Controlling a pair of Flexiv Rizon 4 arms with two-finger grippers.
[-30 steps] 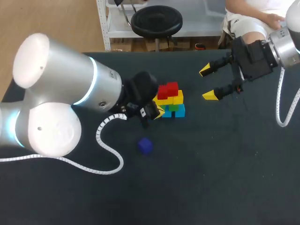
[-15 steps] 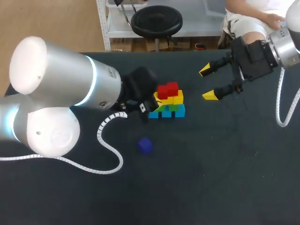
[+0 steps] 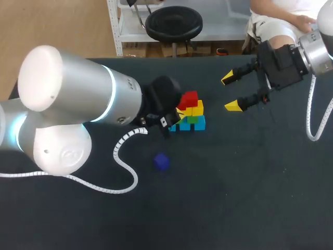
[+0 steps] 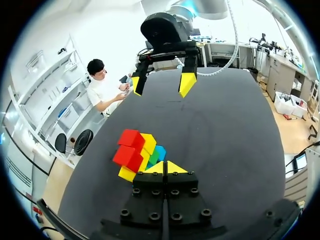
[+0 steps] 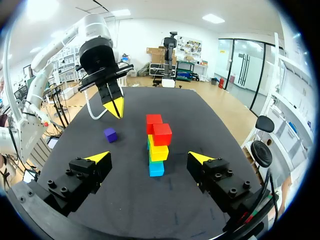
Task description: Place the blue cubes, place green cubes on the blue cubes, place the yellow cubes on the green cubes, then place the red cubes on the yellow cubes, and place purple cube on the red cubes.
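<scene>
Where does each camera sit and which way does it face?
Head: above, behind, looking down on the table; left arm and right arm show.
Left wrist: beside the cube stack, facing the right gripper; its shut left gripper shows.
Right wrist: faces the cube stack and left gripper; its open fingers show.
All share the cube stack.

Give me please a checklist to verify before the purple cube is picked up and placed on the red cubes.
1. Purple cube lies alone on the table, apart from the stack: ok.
2. Red cubes sit on the yellow cubes, tops bare: ok.
3. Left end effector holds nothing: ok.
4. Left end effector open for a grasp: not ok, it is shut.
5. Left end effector clear of the stack: cannot tell, it is very close.
6. Right end effector open and away from the stack: ok.
</scene>
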